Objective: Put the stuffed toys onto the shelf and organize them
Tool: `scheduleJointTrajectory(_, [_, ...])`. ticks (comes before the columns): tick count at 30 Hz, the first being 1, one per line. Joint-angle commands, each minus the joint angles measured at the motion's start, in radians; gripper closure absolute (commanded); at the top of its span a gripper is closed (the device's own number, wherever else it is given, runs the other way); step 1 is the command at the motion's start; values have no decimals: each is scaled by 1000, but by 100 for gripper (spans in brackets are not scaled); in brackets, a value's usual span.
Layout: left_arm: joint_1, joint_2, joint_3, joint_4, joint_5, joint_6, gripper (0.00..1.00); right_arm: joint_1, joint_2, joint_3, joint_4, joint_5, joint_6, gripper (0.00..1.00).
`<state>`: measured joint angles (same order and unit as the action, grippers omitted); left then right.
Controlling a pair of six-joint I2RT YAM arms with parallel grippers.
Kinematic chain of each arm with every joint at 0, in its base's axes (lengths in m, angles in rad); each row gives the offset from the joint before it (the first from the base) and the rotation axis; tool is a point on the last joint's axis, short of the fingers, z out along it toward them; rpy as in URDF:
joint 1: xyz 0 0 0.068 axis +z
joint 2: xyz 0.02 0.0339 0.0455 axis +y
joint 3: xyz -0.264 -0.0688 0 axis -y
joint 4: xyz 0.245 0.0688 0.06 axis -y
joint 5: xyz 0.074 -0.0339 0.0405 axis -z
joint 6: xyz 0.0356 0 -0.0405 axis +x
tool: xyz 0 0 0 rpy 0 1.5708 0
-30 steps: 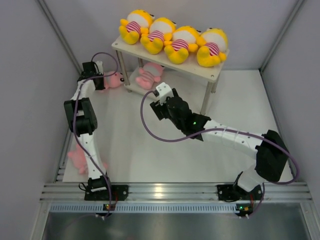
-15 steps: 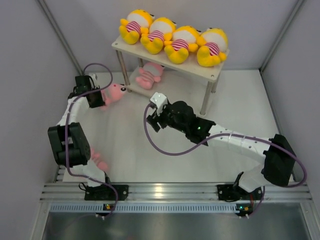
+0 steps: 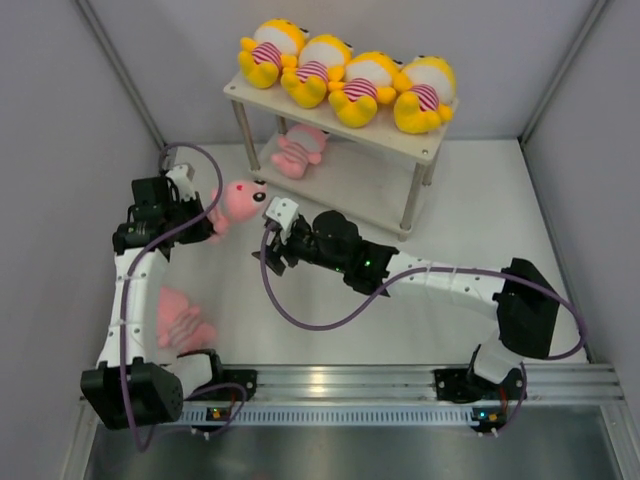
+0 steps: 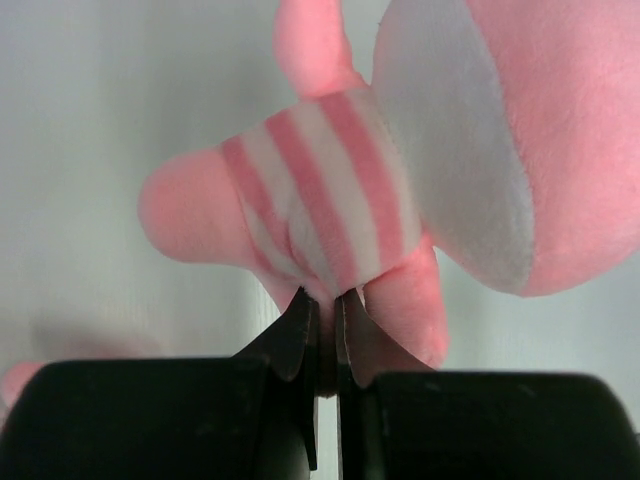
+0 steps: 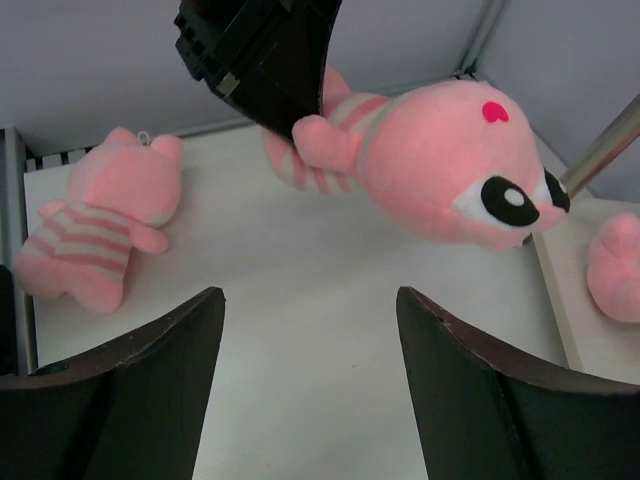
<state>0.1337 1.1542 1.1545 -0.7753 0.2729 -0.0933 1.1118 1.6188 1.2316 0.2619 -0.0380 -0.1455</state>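
Note:
Several yellow stuffed toys (image 3: 345, 78) lie in a row on the shelf's top board (image 3: 432, 143). One pink toy (image 3: 300, 150) lies on the lower board. My left gripper (image 3: 205, 215) is shut on the striped belly of a second pink toy (image 3: 240, 198) and holds it above the table; the pinch shows in the left wrist view (image 4: 322, 297). A third pink toy (image 3: 180, 320) lies on the table beside the left arm. My right gripper (image 3: 270, 242) is open and empty, just right of the held toy (image 5: 440, 160) and facing it.
Grey walls close in the left, right and back of the table. The shelf's metal legs (image 3: 412, 195) stand behind the right arm. A shelf leg (image 5: 605, 140) and the lower board's toy (image 5: 615, 265) show at the right of the right wrist view.
My left arm has lifted the pink toy off the table and brought it toward the front. My right gripper has moved left toward that toy.

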Motion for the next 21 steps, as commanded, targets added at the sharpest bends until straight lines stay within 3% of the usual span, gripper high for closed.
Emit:
scheduleJointTrajectory(1, [-40, -79, -16, -44, 29, 24, 100, 39, 1, 48, 109, 20, 9, 30])
scheduleJointTrajectory(9, [-62, -120, -22, -42, 120, 14, 100, 94, 122, 153, 134, 93, -75, 32])
scheduleJointTrajectory(14, [-62, -137, -21, -42, 155, 17, 100, 94, 222, 249, 62, 170, -127, 32])
scheduleJointTrajectory(21, [-63, -146, -16, -67, 196, 36, 100, 53, 273, 304, 51, 168, -62, 35])
